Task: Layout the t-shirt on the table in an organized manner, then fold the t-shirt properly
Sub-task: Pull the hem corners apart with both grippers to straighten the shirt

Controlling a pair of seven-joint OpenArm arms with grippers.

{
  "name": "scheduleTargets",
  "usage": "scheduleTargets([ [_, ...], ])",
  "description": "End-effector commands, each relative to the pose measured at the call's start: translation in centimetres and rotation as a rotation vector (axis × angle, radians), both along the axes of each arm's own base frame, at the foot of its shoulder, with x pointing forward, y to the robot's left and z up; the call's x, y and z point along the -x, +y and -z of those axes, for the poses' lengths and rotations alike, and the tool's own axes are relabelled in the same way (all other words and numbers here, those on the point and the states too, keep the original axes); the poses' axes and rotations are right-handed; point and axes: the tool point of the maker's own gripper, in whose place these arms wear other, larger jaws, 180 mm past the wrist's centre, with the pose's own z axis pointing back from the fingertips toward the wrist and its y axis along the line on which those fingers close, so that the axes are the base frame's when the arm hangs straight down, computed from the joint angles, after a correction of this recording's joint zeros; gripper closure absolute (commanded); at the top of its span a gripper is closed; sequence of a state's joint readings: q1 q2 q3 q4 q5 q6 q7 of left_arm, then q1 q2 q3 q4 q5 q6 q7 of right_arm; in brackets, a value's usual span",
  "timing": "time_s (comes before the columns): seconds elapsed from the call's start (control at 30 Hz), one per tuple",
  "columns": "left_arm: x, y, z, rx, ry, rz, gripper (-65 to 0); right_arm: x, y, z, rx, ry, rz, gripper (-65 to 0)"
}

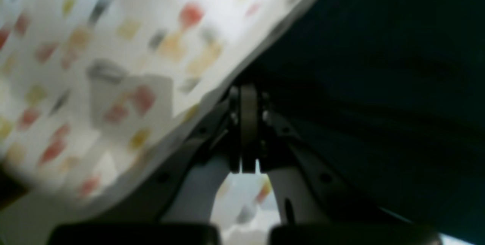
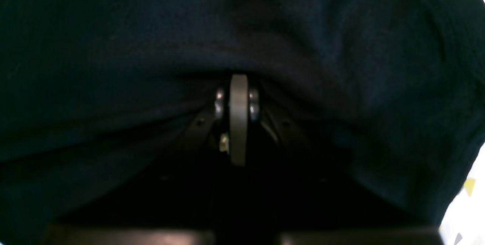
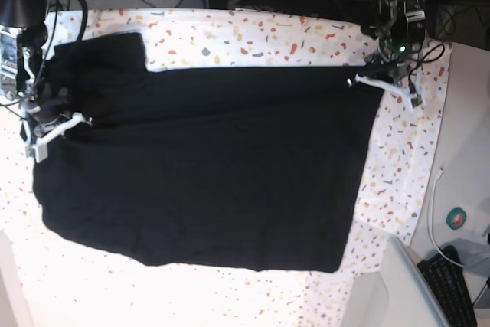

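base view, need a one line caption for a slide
Black t-shirt spread on the speckled table, left gripper and right gripper shut on its far corners.

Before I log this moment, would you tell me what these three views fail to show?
- Left wrist view: table flecks smeared by blur.
- Right wrist view: t-shirt fills the frame, hiding the table beneath.
- Base view: neck patch unseen.
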State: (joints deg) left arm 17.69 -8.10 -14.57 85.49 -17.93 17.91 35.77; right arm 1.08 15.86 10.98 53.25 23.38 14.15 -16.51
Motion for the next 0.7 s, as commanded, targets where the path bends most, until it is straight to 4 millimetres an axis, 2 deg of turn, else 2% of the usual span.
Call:
scheduleTargets([
  [0.0,-0.7,0.8,-1.8,-0.047,-0.049,0.012,0.0,4.2,-1.6,2.6,0.078,0.198,0.008,0.0],
  [0.13,-1.7,0.1,-4.4,-0.06,-0.122,0.041,0.0,3.3,-1.4,1.8,0.082,0.169,-0.001,0.0],
  [0.27,-3.9,-1.0,-5.2,-0.04,-0.172,0.05,0.0,2.9,-0.5,1.4,0.071,0.148,-0.008,0.0],
  [0.33,-4.8,-1.8,-5.5,-0.033,-0.187,0.069,0.0,3.3,-0.2,0.8,0.081,0.129,-0.024,0.0],
  [0.5,-7.0,-4.8,-5.9,0.003,-0.22,0.139,0.0,3.2,1.3,-3.5,0.119,-0.006,-0.08,0.0],
  [0.6,-7.1,-5.3,-6.9,0.004,-0.242,0.153,0.0,4.6,-0.3,-6.6,0.149,-0.055,-0.008,0.0],
  [0.67,-5.7,-5.6,-6.9,0.02,-0.209,0.16,0.0,5.7,-1.5,-8.0,0.156,-0.077,0.057,0.0],
])
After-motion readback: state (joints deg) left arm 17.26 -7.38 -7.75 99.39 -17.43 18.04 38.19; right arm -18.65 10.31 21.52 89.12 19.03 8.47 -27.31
